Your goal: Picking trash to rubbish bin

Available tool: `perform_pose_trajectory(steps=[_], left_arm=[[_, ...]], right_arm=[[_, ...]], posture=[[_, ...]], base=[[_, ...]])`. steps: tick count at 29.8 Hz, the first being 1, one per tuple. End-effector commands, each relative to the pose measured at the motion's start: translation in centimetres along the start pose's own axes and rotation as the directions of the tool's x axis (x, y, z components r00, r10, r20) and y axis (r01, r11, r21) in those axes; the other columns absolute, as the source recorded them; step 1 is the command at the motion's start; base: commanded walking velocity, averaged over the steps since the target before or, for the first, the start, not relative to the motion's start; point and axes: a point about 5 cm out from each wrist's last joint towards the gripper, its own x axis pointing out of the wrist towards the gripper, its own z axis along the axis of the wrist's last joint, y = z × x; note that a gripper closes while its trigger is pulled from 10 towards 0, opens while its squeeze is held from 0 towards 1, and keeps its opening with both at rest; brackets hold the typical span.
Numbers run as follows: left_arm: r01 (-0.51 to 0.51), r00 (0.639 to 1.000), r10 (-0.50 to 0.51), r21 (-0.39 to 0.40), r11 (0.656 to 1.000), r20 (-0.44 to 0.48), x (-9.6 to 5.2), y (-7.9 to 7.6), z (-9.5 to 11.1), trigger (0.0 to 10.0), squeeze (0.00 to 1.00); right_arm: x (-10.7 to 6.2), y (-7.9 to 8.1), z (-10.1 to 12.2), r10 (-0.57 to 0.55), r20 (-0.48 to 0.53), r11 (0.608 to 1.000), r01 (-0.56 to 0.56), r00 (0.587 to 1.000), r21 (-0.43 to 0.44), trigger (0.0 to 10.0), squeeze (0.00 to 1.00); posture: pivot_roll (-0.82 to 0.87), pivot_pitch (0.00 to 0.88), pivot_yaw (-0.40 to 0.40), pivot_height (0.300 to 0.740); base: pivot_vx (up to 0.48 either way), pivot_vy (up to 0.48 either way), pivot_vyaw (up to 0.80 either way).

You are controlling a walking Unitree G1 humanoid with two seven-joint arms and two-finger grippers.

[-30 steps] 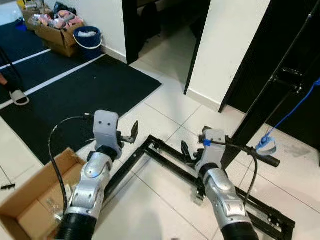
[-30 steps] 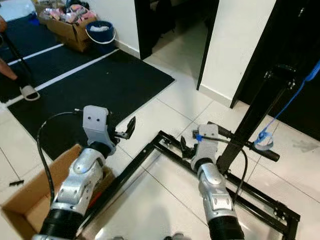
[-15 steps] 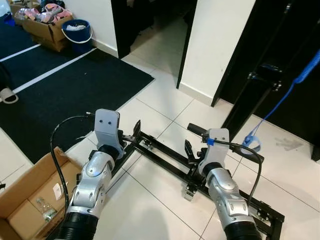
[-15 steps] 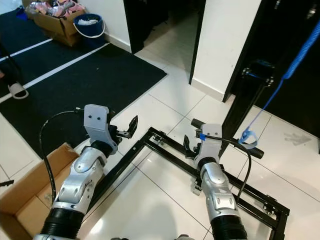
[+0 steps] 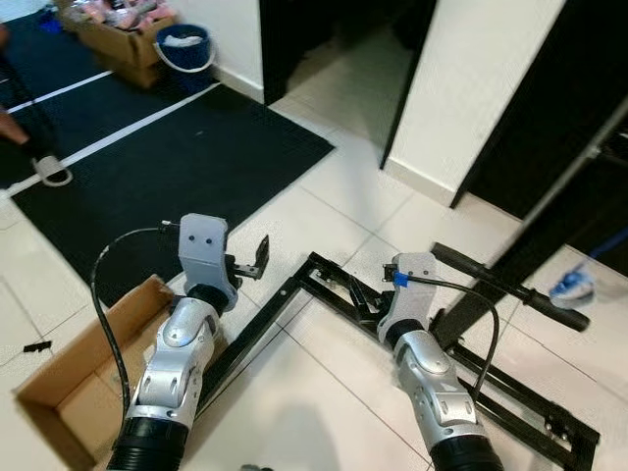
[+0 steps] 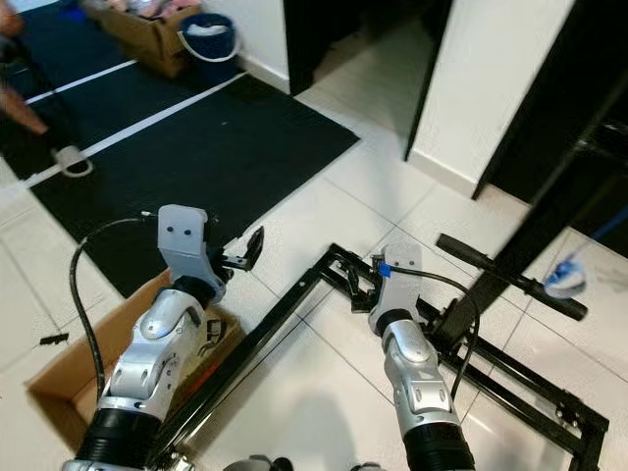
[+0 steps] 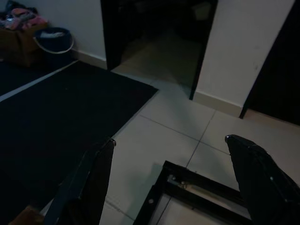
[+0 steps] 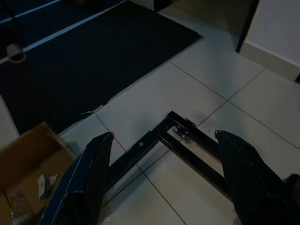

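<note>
Evidently my view has swung back leftward: the open brown cardboard box (image 5: 74, 373) holding scraps sits beside my left gripper (image 5: 257, 261). Both the left and the right gripper (image 8: 168, 187) hang spread and empty above the black metal floor frame (image 5: 324, 294). No pickup has begun.

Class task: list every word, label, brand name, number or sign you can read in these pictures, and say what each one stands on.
No text can be read anywhere in these pictures.
Cardboard box by the left arm: its flaps bear no legible print.
Paper scraps inside the box: too small and dark to tell if they carry print.
Blue bucket: no legible label.
Blue tag on the right wrist: no writing visible.
</note>
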Motion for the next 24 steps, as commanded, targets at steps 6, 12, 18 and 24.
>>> perform_pose_trajectory(steps=[6, 12, 18, 24], left_arm=[[0.002, 1.000, -0.002, 0.006, 1.000, -0.024, -0.24, -0.07, -0.49, 10.0, 0.00], [-0.004, 0.999, 0.004, -0.002, 1.000, -0.044, -0.15, -0.01, -0.68, 10.0, 0.00], [-0.004, 0.999, 0.004, 0.011, 1.000, -0.033, -0.24, -0.01, -0.63, 10.0, 0.00], [-0.004, 0.999, 0.004, 0.011, 1.000, -0.033, -0.25, -0.03, -0.63, 10.0, 0.00]], right_arm=[[-0.41, -0.51, -0.56, -0.018, -0.019, 1.000, 0.018, 1.000, -0.004, 10.0, 0.00], [-0.38, -0.53, -0.53, -0.017, -0.018, 1.000, 0.017, 1.000, -0.003, 10.0, 0.00], [-0.37, -0.55, -0.52, -0.016, -0.020, 1.000, 0.016, 1.000, -0.005, 10.0, 0.00], [-0.38, -0.57, -0.52, -0.015, -0.020, 1.000, 0.015, 1.000, -0.006, 10.0, 0.00]], posture=[[0.03, 0.170, 0.006, 0.740], [0.03, 0.172, 0.005, 0.740], [0.03, 0.172, 0.005, 0.740], [0.03, 0.174, 0.003, 0.740]], base=[[0.000, 0.000, 0.00], [0.000, 0.320, 0.00], [0.000, 0.069, 0.00], [0.000, 0.000, 0.00]])
